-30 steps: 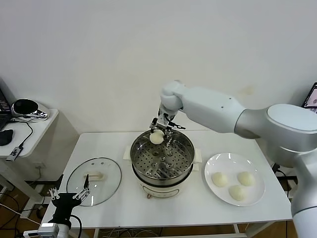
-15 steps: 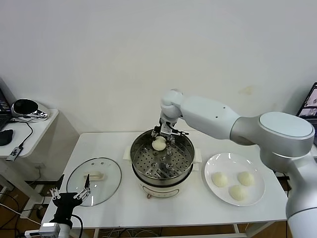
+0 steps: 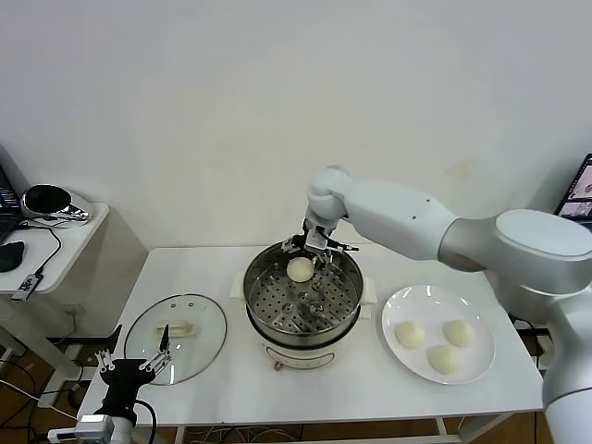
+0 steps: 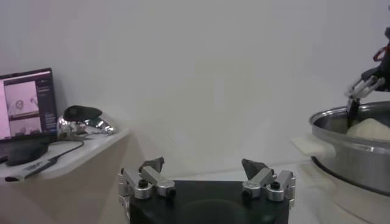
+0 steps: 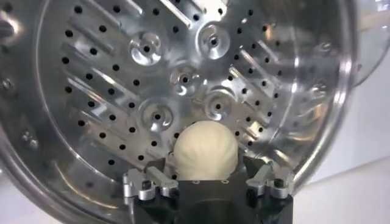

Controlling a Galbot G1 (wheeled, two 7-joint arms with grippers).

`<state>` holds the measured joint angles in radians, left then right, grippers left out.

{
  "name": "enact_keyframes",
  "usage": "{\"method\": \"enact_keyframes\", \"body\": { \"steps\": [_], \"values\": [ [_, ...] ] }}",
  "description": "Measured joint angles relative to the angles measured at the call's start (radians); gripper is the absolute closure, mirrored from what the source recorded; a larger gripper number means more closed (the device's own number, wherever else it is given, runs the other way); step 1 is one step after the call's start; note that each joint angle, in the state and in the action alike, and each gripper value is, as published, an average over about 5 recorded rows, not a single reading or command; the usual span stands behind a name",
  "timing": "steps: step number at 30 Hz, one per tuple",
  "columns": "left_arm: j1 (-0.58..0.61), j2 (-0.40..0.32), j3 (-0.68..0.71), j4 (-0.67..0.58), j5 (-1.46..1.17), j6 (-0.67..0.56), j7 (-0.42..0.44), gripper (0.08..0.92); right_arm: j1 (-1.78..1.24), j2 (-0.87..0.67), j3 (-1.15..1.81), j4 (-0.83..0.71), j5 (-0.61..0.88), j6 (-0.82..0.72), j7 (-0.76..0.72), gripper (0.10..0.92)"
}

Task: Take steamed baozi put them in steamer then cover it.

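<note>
Right end effector [image 3: 311,248] open over baozi [image 3: 300,269] in steamer [image 3: 277,319], no legible txt

A: What is cut off or hidden?

B: In the right wrist view the steamer [image 5: 183,91] is cropped by the picture's edges, and the underside of the bun [image 5: 204,152] is hidden behind the right end effector [image 5: 206,182]. In the left wrist view only part of the steamer's rim is shown at the picture's edge.

A: And from the head?

B: The left end effector [image 3: 129,365] is seen, but its arm is cut off at the bottom. A laptop [image 3: 7,208] is cropped at the edge.
</note>
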<state>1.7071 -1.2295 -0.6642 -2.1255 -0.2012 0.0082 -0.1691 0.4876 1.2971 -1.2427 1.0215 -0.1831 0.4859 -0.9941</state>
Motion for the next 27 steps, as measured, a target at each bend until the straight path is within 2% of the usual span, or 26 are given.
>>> {"method": "enact_keyframes", "body": {
  "steps": [7, 13, 20, 27],
  "values": [
    [-0.010, 0.011, 0.011, -0.002, 0.000, 0.005, 0.002, 0.177, 0.122, -0.156, -0.038, 0.200, 0.197, -0.281, -0.055, 0.203],
    [-0.013, 0.022, 0.018, -0.008, -0.002, 0.008, 0.004, 0.177, 0.189, -0.351, -0.066, 0.387, 0.287, -0.521, -0.069, 0.203],
    [-0.017, 0.037, 0.015, -0.010, -0.007, 0.008, 0.004, 0.177, 0.188, -0.590, -0.069, 0.541, 0.311, -0.710, -0.070, 0.203],
    [-0.015, 0.037, 0.013, -0.007, -0.004, 0.009, 0.004, 0.177, 0.047, -0.741, 0.009, 0.593, 0.262, -0.794, -0.065, 0.203]
  ]
}}
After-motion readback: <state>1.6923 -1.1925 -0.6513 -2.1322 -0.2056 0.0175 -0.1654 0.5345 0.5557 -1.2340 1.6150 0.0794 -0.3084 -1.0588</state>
